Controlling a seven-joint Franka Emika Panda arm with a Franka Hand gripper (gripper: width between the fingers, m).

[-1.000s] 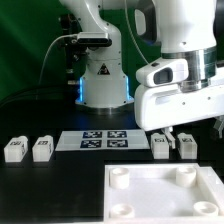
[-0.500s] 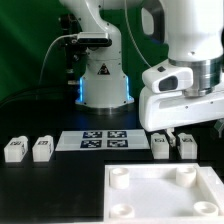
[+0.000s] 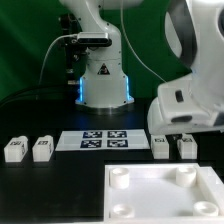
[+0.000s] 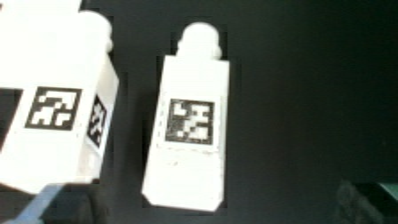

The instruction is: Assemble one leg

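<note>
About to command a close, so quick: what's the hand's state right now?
Hand: open, holding nothing; one leg lies below it, ungripped.

neighbouring leg [image 4: 54,110]: partly cut off by wrist view's edge.
plate [image 3: 155,195]: cut off by exterior view's lower edge.
tool fingertips [image 4: 50,205]: blurred, dark.

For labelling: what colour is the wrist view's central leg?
The leg is white; wrist view shows best.

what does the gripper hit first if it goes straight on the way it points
Probably the leg centred under the gripper; the second leg lies off to the side. Depth unclear.
</note>
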